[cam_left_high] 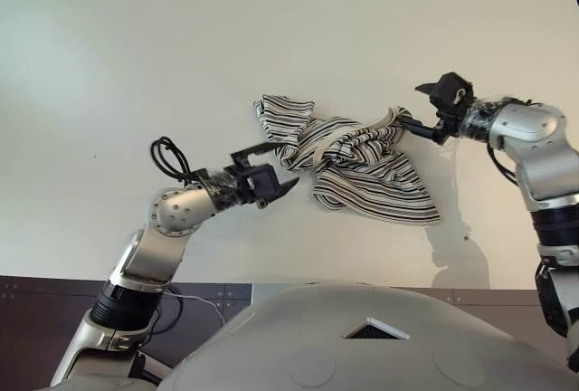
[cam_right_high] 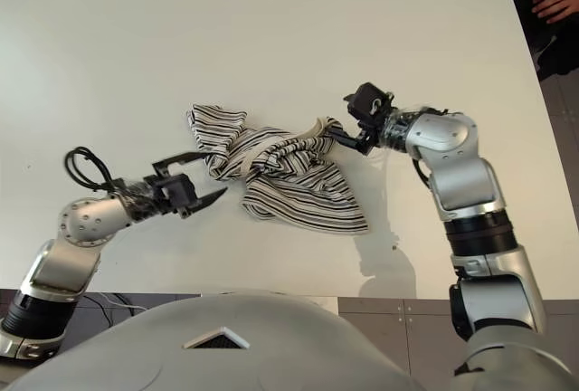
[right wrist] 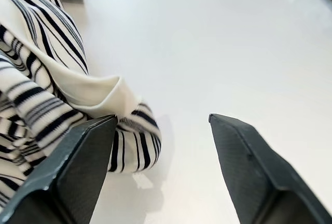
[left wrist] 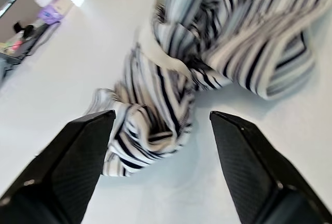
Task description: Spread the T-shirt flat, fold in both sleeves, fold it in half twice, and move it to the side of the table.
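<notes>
A black-and-white striped T-shirt [cam_left_high: 362, 169] lies crumpled in a twisted heap at the middle of the white table [cam_left_high: 136, 65]. My left gripper [cam_left_high: 269, 172] is open just off the shirt's left end, close above the tabletop. In the left wrist view a bunched sleeve-like fold [left wrist: 150, 125] lies ahead of the open gripper [left wrist: 162, 117]. At the shirt's right end, beside its cream collar band [right wrist: 98, 92], my right gripper [cam_right_high: 343, 119] is also open. There the shirt's edge reaches just past one fingertip [right wrist: 101, 125], and bare table fills the rest of the gap.
White tabletop extends all around the shirt, widest at the far side and the left. The table's front edge [cam_left_high: 271, 280] runs just below my arms and its right edge [cam_right_high: 529, 65] lies beyond my right arm. Small items [left wrist: 52, 6] stand beyond the table's far end.
</notes>
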Robot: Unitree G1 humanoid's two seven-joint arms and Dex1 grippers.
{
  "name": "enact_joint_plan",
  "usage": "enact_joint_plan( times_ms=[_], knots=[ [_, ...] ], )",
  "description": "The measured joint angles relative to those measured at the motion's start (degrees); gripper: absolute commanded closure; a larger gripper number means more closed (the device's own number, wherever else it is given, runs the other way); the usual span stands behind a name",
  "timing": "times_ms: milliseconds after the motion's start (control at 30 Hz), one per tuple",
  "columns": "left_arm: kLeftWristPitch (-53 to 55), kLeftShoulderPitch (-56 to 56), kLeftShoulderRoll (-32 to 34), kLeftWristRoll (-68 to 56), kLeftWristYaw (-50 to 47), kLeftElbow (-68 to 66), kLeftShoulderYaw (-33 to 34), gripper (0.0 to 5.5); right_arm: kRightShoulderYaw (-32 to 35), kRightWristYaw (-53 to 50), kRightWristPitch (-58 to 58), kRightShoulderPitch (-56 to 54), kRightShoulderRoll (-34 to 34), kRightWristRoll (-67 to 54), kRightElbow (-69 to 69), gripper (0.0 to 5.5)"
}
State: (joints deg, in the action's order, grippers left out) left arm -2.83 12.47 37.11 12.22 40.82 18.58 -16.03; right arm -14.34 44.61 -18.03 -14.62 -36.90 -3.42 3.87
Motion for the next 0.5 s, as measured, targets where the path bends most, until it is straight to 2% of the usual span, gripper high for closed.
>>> enact_joint_plan(
  times_ms=[167,500],
  knots=[
    [-5.9,-4.0,0.7,5.7,-2.3,-6.6,-1.4,2.12,0.7,3.2,1.1,-1.5,0.4,-0.8,4.0,2.24],
    [-9.2,-8.2,-0.1,9.4,-6.3,-11.3,-1.7,2.12,1.0,11.9,0.8,-2.7,0.8,-3.5,9.2,4.08]
  ],
)
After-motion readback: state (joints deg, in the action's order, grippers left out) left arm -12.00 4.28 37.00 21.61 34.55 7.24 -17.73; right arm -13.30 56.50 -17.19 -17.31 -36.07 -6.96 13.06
